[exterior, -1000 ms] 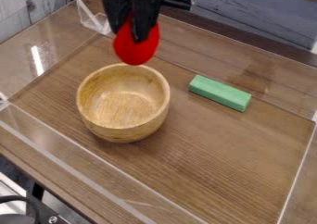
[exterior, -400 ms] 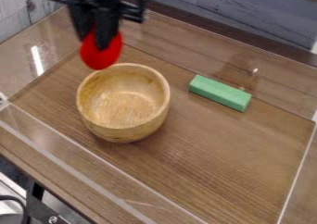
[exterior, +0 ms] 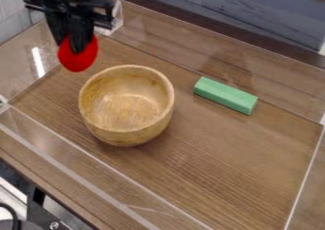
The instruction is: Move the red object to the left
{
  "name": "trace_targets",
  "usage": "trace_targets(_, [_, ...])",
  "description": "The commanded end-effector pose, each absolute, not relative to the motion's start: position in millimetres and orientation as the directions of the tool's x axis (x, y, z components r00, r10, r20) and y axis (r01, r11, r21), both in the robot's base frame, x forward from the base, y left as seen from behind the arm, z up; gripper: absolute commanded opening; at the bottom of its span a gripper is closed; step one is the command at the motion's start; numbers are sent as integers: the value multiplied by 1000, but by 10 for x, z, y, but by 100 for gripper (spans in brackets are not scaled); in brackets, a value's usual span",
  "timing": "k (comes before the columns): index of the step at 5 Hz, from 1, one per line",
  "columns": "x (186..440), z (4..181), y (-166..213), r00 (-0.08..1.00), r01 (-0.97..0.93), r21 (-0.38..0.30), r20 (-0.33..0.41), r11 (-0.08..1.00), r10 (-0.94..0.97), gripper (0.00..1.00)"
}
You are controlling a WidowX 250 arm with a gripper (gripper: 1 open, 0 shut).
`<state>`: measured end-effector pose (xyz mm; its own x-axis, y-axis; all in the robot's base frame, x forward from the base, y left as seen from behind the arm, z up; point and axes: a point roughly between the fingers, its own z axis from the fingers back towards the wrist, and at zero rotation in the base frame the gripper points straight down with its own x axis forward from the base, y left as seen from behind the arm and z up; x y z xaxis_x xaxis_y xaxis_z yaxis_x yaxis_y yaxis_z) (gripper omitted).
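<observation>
The red object (exterior: 78, 54), a small rounded bright red toy, hangs above the table at the upper left, just left of and behind the wooden bowl (exterior: 125, 104). My gripper (exterior: 78, 46) comes down from the top edge, black, and is shut on the red object's upper part. Its fingertips are partly hidden by the toy. The toy's top is covered by the fingers.
A green rectangular block (exterior: 226, 95) lies to the right of the bowl. Clear plastic walls (exterior: 38, 58) ring the wooden table, close to the gripper on the left. A grey plank wall runs along the back.
My gripper has carried the red object leftward, from above the bowl's far rim to a spot past the bowl's left side. Bowl and green block have stayed put.
</observation>
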<state>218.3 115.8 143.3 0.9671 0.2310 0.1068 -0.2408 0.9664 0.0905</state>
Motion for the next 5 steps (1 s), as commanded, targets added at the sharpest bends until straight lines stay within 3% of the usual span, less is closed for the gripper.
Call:
trace_targets(1, [2287,1423,1281,971,-212,103,139,972,196,0])
trace_targets(3, [2613,1158,1422,982,-152,118,131,981,136,0])
trace_targets(5, [2747,1085,1742,958,-273,131,127,953,257,0])
